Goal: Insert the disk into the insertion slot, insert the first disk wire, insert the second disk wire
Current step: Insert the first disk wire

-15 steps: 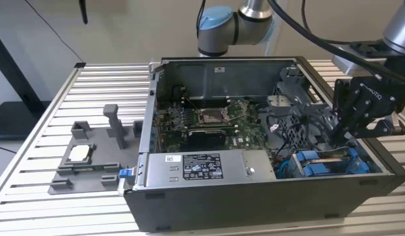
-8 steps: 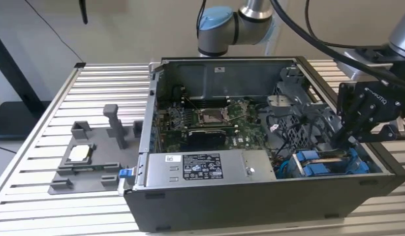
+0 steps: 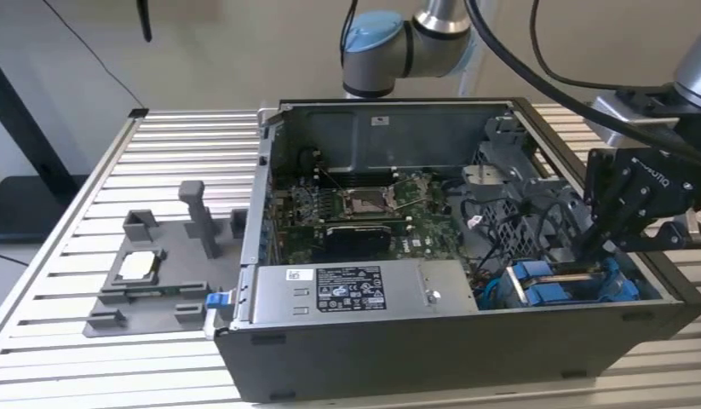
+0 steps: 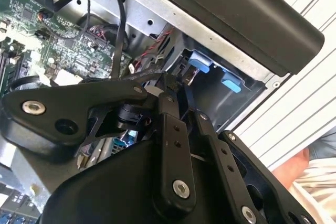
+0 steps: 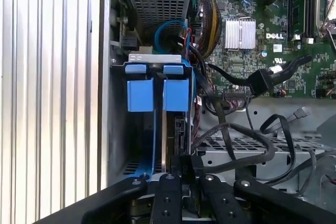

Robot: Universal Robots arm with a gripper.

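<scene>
Surface: slatted aluminium tabletop (image 3: 54, 281), plain pale wall behind it, and a dark stand at the exterior view's left. A grey plastic fixture block (image 3: 157, 273) sits on the slats, just beside the open dark computer case (image 3: 441, 358). The case lies with its open side up. It shows the green motherboard (image 3: 362, 204) and a labelled silver power-supply box (image 3: 350, 294) along its front wall.

The grey rectangular insertion slot (image 5: 119, 129), with bright blue plastic tabs, is in the case corner at the exterior view's right, beside the power-supply box.

The flat silver-grey disk (image 5: 172, 135) in its blue carrier frame stands on edge inside that slot. Its thin upper edge faces up, out of the open case. Its long axis runs parallel to the tabletop slats and the nearest case wall, from the fingertips towards the blue tabs.

The black gripper (image 5: 184, 166) reaches down into the slot. Its fingers are drawn close together and pinch the black disk wire's connector, beside the end of the disk. Loose black cables (image 5: 247, 129) lie beside the slot, apart from the disk.
</scene>
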